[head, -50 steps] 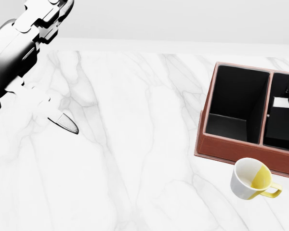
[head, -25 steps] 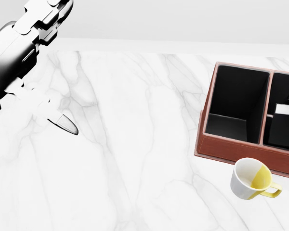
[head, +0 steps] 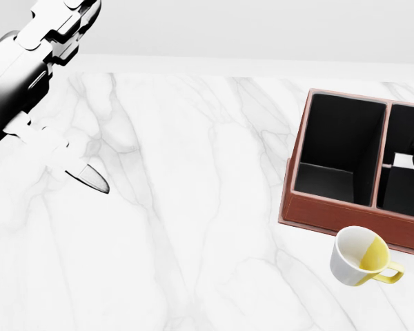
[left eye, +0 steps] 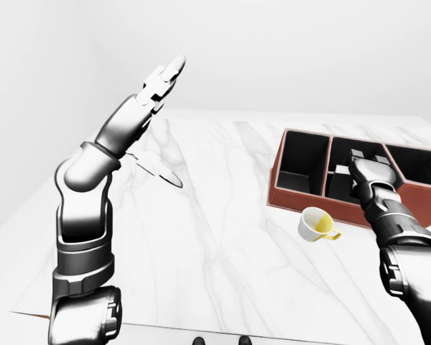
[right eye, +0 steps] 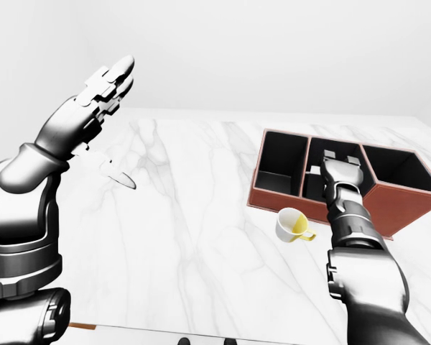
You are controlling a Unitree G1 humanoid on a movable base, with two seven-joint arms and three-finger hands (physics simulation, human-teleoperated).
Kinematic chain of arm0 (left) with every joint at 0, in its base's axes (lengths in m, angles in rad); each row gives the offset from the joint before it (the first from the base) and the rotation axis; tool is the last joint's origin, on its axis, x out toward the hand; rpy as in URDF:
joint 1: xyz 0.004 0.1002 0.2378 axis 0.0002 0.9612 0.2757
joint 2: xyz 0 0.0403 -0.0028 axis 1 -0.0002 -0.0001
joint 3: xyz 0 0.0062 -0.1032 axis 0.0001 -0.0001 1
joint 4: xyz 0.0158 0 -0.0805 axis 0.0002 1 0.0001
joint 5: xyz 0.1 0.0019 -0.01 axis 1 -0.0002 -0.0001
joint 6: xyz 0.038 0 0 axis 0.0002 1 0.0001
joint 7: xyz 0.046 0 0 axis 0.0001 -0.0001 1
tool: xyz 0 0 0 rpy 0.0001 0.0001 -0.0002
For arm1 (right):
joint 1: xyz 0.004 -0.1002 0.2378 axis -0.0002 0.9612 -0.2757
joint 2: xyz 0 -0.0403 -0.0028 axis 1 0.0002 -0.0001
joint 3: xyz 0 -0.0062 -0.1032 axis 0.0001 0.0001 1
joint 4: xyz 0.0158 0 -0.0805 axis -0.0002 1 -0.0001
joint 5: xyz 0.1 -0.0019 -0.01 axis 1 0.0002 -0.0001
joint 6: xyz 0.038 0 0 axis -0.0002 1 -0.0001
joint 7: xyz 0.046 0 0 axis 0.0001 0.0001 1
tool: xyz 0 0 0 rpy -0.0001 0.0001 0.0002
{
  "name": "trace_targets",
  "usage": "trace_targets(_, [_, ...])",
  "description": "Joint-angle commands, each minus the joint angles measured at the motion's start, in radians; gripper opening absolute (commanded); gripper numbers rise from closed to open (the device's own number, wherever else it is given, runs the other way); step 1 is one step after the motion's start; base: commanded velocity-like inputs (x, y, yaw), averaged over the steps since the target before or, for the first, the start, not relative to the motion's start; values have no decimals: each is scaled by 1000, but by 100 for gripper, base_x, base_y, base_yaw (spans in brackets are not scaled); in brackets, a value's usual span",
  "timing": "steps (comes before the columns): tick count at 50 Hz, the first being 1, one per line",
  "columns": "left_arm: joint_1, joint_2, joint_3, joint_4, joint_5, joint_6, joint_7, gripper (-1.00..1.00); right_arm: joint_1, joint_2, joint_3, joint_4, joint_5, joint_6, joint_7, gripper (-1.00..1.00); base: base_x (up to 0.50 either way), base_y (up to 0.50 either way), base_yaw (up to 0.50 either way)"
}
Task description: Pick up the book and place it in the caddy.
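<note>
- Nearest the robot, the white-and-yellow mug (head: 363,256) sits alone on the marble table (head: 193,227), just below the caddy's near wall in the head view and not touching it. It's not part of the job, but it stands close to the right arm's way out.
- Right hand (right eye: 340,169) is over the middle compartment of the brown caddy (left eye: 299,199). Over the last second it has slid down the head view, toward the caddy's near wall, and about as much of it shows. From behind, I can't tell whether its fingers are spread or closed on anything.
- Inside that middle compartment, a pale flat patch (head: 402,160) shows beside the hand. That's probably the book, on its way down into the caddy, though it's too hidden to be sure. No book lies anywhere on the open tabletop.
- The left compartment of the caddy shows only its dark floor.
- Farther up and to the left, the left hand (left eye: 160,85) is raised high above the table, fingers stretched straight and held together, gripping nothing. It has barely drifted in the past second.
- My read: the placing looks nearly done, and the right hand is still lowering the book, so what's left is to set it down, let go and make a clean lift past the caddy rim and the mug.
</note>
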Motion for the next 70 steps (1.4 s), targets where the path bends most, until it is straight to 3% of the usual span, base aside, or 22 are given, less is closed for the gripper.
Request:
trace_targets(1, [4, 2, 2, 2, 1, 0, 1, 100, 8, -2, -7, -2, -38, 40, -34, -100, 0, 0, 0])
trace_targets(13, [11, 5, 7, -6, 1, 0, 0, 100, 8, 11, -3, 1, -54, 58, -42, -100, 0, 0, 0])
trace_targets(15, [13, 5, 7, -7, 1, 0, 0, 100, 6, 9, -4, 0, -56, 63, -45, 18, 0, 0, 0])
trace_targets(16, [13, 5, 7, -7, 0, 0, 0, 100, 5, 8, -5, -1, -56, 62, -43, 100, 0, 0, 0])
trace_targets(37, [15, 8, 10, -25, -6, 0, -1, 100, -15, 1, 2, -16, -53, 32, -42, 100, 0, 0, 0])
trace_targets(51, [4, 5, 6, -9, -7, 0, 3, 100, -50, -27, -2, -103, -22, -55, -12, 100, 0, 0, 0])
trace_targets(58, [-1, 1, 1, -5, -8, 0, 4, 100, 7, -50, -36, -286, 6, -62, 72, 100, 0, 0, 0])
trace_targets(66, [-6, -3, -2, -7, -7, 0, 4, 100, 151, -39, -117, -624, 37, -61, 231, 100, 0, 0, 0])
trace_targets(70, [-9, -5, -3, -9, -9, 0, 5, 100, 232, -6, -165, -833, 83, -41, 336, 100, 0, 0, 0])
